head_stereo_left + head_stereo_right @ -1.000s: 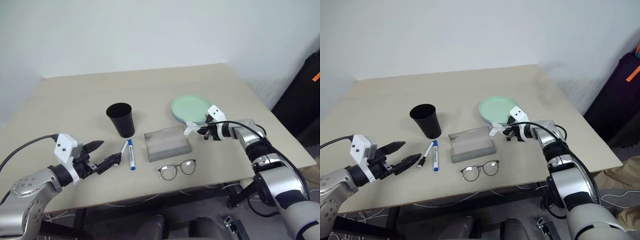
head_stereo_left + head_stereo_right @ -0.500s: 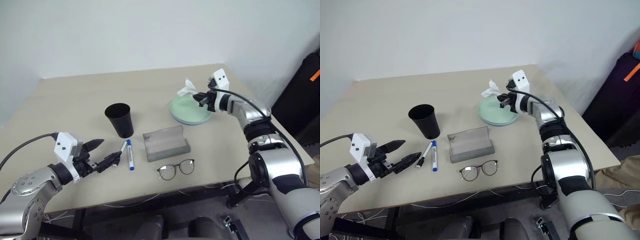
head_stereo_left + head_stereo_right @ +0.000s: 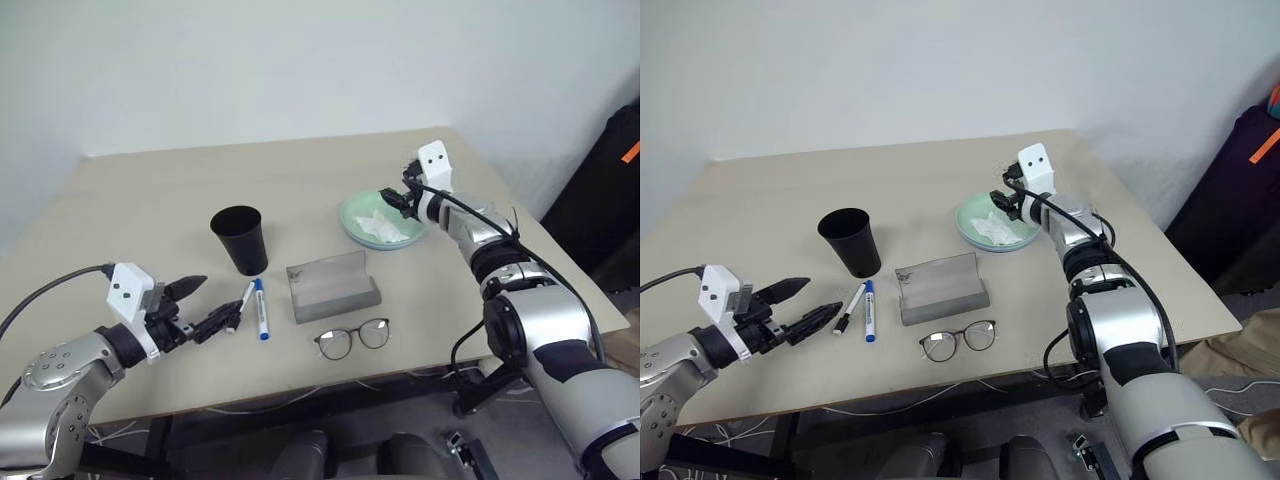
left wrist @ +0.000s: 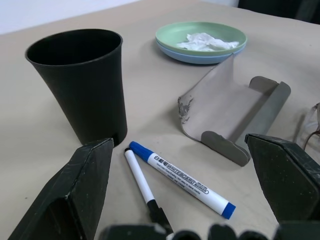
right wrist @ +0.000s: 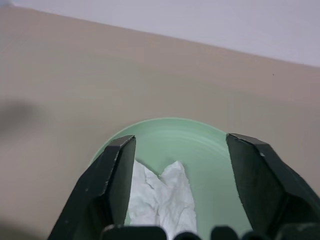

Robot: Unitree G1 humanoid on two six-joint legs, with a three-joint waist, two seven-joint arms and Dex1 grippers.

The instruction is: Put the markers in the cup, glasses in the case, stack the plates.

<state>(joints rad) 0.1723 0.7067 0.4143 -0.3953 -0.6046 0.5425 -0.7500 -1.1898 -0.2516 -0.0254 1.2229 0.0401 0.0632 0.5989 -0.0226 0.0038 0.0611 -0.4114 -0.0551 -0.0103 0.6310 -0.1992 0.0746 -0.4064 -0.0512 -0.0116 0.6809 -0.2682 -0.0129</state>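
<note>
Right wrist view: right pincer (image 5: 177, 192) spread, empty, above mint green plate (image 5: 210, 150); white tissue (image 5: 162, 200) below between fingers. Left pincer (image 3: 205, 305) spread; markers (image 4: 170, 177), cup (image 4: 82, 80) just ahead.

**Even, soft light; wrist close-ups blurred**

The scene is brightly and evenly lit, with no glare on the tabletop (image 3: 150, 190). Shadows are faint and short: a soft one lies beside the cup (image 3: 240, 238). In the wrist views the nearest gripper fingers (image 4: 80, 190) look soft and out of focus, and the tabletop in the right wrist view is hazy.
</note>
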